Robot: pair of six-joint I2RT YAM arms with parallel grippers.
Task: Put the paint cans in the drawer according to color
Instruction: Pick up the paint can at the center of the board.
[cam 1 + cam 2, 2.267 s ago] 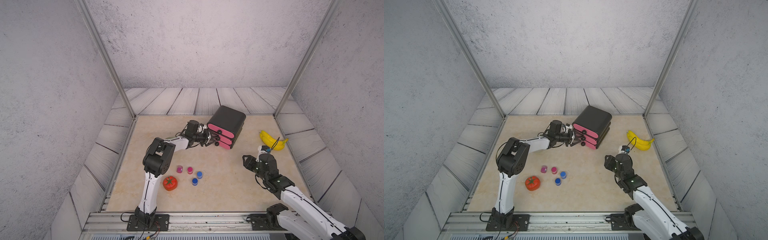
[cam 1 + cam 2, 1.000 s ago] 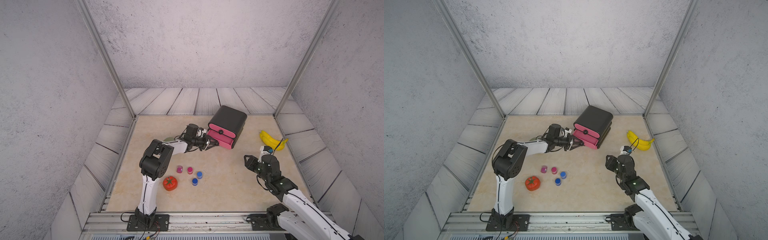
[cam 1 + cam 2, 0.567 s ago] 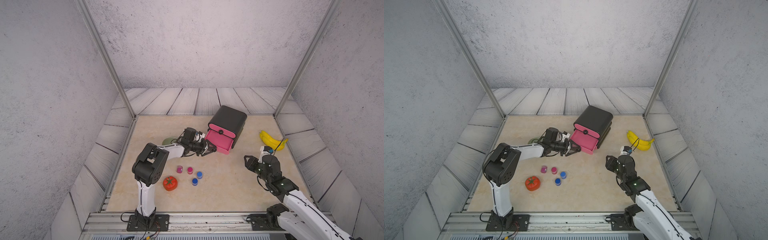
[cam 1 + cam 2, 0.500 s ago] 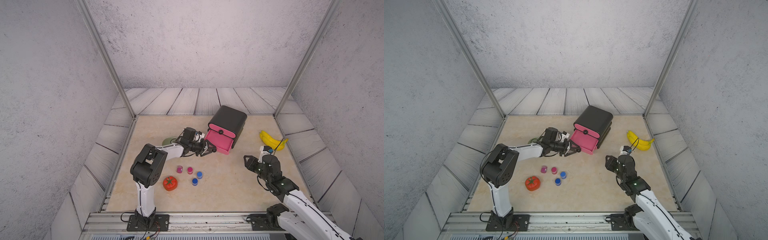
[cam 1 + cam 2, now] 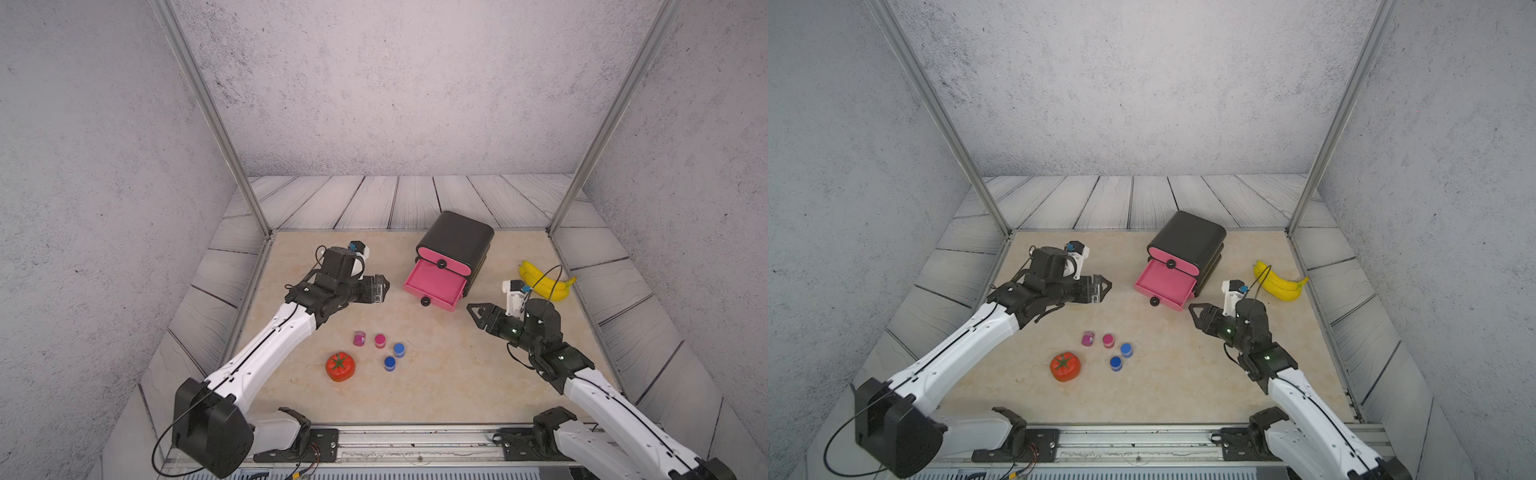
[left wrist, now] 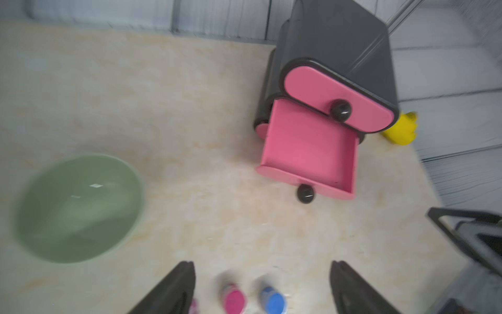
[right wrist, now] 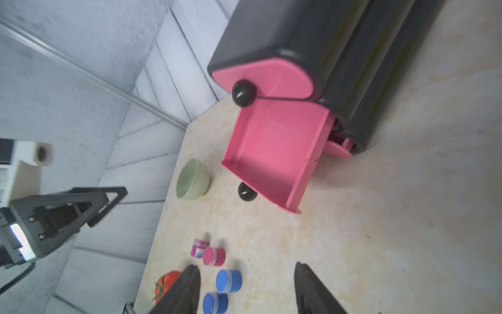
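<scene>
Left arm stretches forward and high, white forearm straight, left tool (image 5: 381, 287) tilted down and pointing toward the middle, jaws spread wide, nothing between them. Right arm bends at the elbow, right tool (image 5: 473, 309) aimed inward toward its partner, jaws parted, gripping nothing.

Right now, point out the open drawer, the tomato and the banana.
open drawer (image 5: 434, 281), in a top view, on its bare pink floor.
tomato (image 5: 340, 368), in a top view, on its red skin just below the green stem.
banana (image 5: 546, 286), in a top view, on the middle of its yellow body.
</scene>
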